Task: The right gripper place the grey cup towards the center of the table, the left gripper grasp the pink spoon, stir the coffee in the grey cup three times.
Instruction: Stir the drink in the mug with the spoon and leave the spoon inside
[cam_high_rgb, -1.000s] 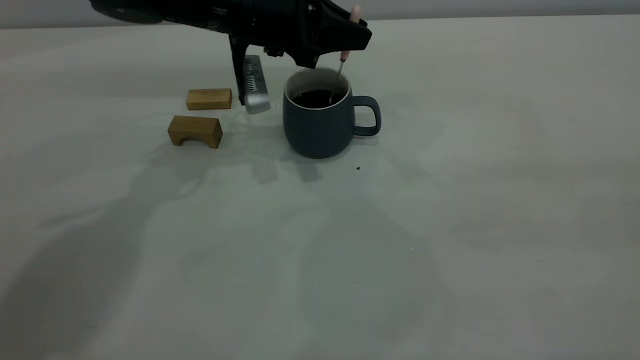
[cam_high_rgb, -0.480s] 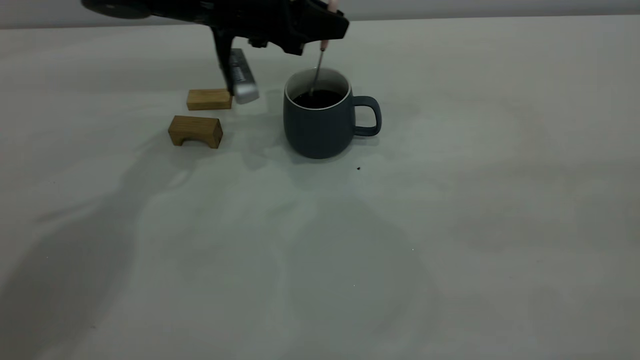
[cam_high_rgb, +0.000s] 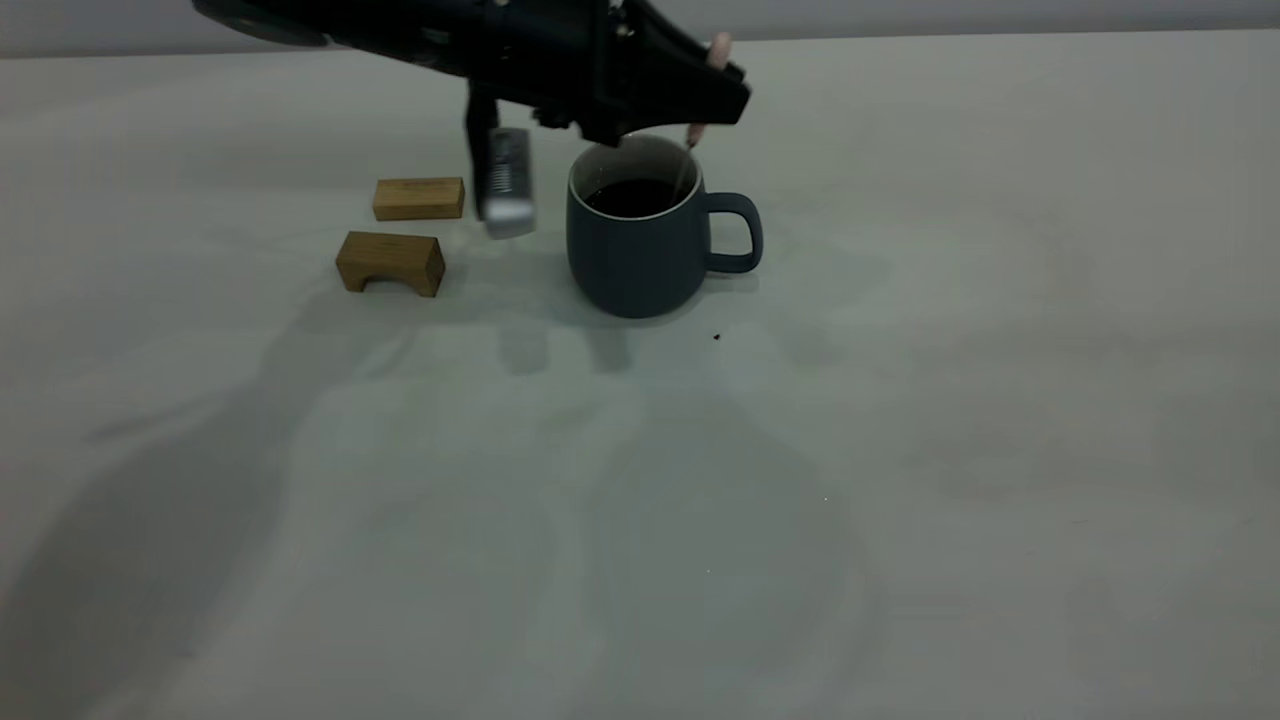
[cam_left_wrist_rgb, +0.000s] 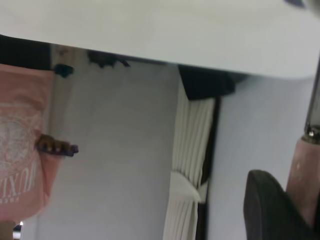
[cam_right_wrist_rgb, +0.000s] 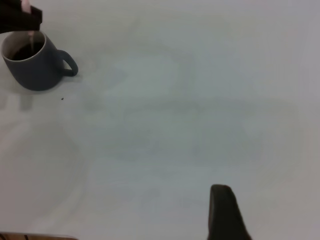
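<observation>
The grey cup (cam_high_rgb: 640, 255) stands upright on the table (cam_high_rgb: 900, 420), handle to the right, with dark coffee (cam_high_rgb: 632, 197) inside. My left gripper (cam_high_rgb: 712, 98) hovers just above the cup's right rim, shut on the pink spoon (cam_high_rgb: 694, 134). The spoon's metal neck slants down into the coffee and its bowl is hidden. In the left wrist view the pink handle (cam_left_wrist_rgb: 304, 180) is pressed against one dark finger (cam_left_wrist_rgb: 270, 210). My right gripper (cam_right_wrist_rgb: 225, 215) is parked far from the cup (cam_right_wrist_rgb: 32, 62), showing only as a dark shape above bare table.
Two brown wooden blocks lie left of the cup, a flat one (cam_high_rgb: 419, 198) and an arched one (cam_high_rgb: 390, 262). A silver part of the left arm (cam_high_rgb: 507, 185) hangs between them and the cup. A dark speck (cam_high_rgb: 716, 337) lies in front. A person in pink (cam_left_wrist_rgb: 20, 165) stands beyond the table.
The left gripper swung with the spoon from the cup's right side to its middle and higher, then back to the right and lower. The cup has not moved.
</observation>
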